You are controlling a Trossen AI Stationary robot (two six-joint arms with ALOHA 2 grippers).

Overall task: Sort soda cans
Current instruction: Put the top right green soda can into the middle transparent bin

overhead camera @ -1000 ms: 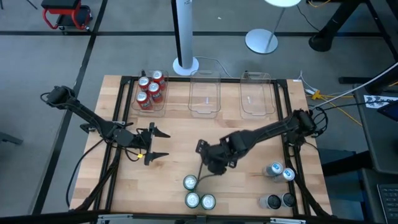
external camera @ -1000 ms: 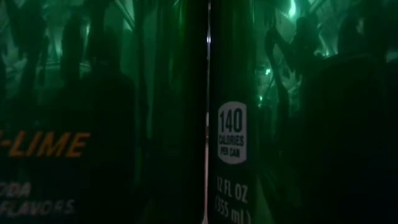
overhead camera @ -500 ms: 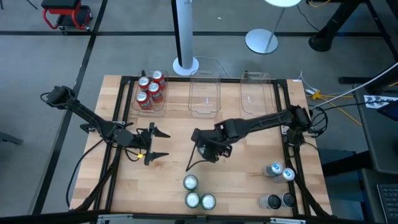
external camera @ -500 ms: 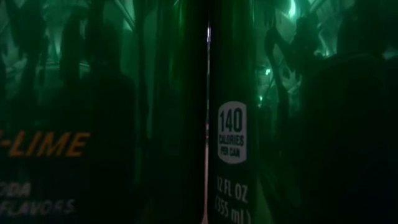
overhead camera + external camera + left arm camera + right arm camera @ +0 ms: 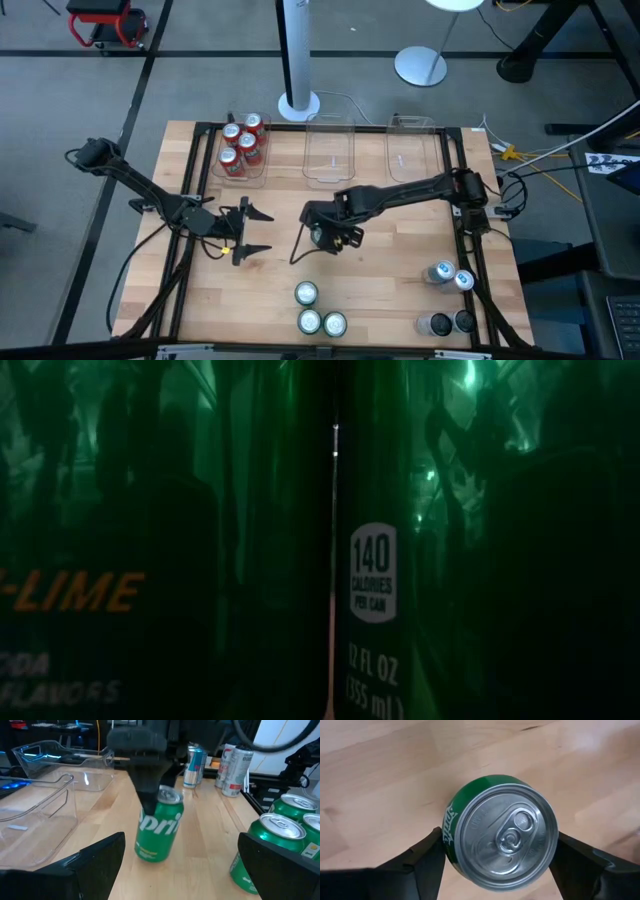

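Nearest us along the front edge of the desk (image 5: 200, 310) stand three green cans (image 5: 320, 310) in a cluster near the middle, and four blue-and-silver or dark cans (image 5: 448, 296) toward the front right corner. None of these seven is sorted yet.

Farther in, near the desk's centre, the right gripper (image 5: 328, 236) is clenched on a fourth green can (image 5: 159, 831), grasping it by the sides just under the rim and holding it tilted, apparently clear of the wood. The left gripper (image 5: 247, 231) waits over the left part of the desk, its fingers spread and holding nothing.

At the far edge sit three clear bins. The left bin (image 5: 217, 160) holds four red cans (image 5: 241, 145); the middle bin (image 5: 329, 178) and the right bin (image 5: 412, 180) hold none. We judge the job about a third done: reds finished, greens just begun.

The right wrist view shows the can's silver top and both fingers (image 5: 427, 860) against its sides, which the high view blurs. The left wrist view alone shows the tilt. The low view is blocked by green cans pressed close to the lens.
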